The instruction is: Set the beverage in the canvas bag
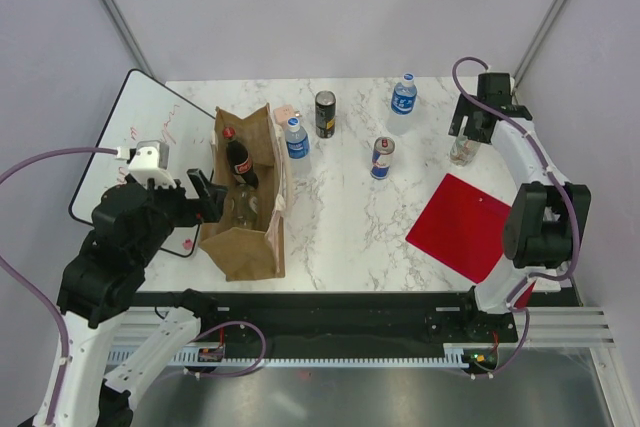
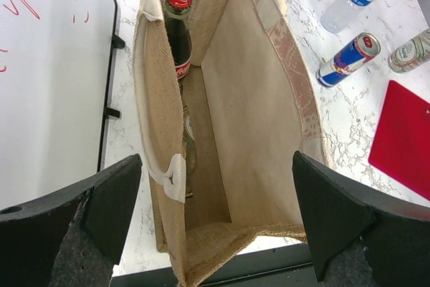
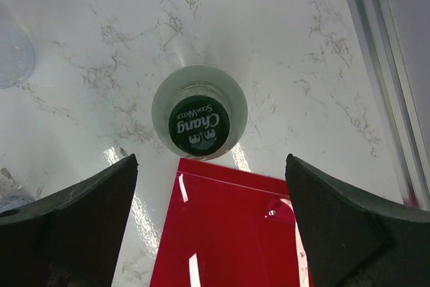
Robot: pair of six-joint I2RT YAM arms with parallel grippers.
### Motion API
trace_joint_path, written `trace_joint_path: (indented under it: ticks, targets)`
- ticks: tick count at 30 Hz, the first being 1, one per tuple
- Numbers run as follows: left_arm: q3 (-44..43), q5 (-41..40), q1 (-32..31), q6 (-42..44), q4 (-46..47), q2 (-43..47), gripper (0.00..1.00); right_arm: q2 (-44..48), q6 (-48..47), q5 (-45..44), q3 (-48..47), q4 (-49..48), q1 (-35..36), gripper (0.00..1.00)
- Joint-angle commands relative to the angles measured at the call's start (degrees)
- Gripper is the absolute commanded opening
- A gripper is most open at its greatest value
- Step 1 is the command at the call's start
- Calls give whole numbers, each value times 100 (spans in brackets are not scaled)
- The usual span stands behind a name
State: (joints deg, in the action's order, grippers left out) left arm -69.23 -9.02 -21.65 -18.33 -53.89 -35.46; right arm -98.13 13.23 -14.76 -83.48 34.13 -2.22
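Grab step, I'd say: right gripper hovers over the Chang bottle at 2 o'clock, jaws wide, needs lowering then closing.

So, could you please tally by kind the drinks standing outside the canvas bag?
Cans: 2, the black can and the blue-and-silver can
Plastic water bottles: 2
Chang soda water bottle: 1
Total: 5

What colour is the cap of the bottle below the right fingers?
Cap: dark green, white lettering; best in the right wrist view.
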Motion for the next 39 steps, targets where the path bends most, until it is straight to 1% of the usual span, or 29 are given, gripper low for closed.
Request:
trace_joint_path:
  ticks: [1,6,12,16,21,29,32,35,36,38,39]
  targets:
    - [-72,-258,-15,251,212,110,99,-162,-373,456,183,-890,-68,98]
    - [-99,-250,-15,233,230,22,98,-592,-523,536,105,-1154,-68,97]
    - [-38,-294,-15,251,230,39,98,-813,-673,378,95,-1321,-68,96]
    - [-20,-294,-15,251,247,13,98,-831,-805,430,227,-1532,-68,94]
    - [-38,-276,-15,259,274,-66,98,-980,-919,483,245,-1655,-86,90]
    - [-3,-276,-6,286,265,-31,98,-1095,-866,589,324,-1690,-95,89]
    - [15,-276,-15,286,256,-13,98,-1077,-901,536,350,-1761,-94,87]
    - [15,-267,-15,286,265,-13,98,-1068,-937,545,341,-1752,-95,75]
    - [15,-267,-15,286,256,-22,97,-1042,-928,580,350,-1734,-86,64]
    - [32,-267,-15,286,265,-31,97,-911,-910,650,411,-1734,-86,56]
    - [33,-276,-6,286,265,-31,97,-840,-893,720,429,-1726,-94,48]
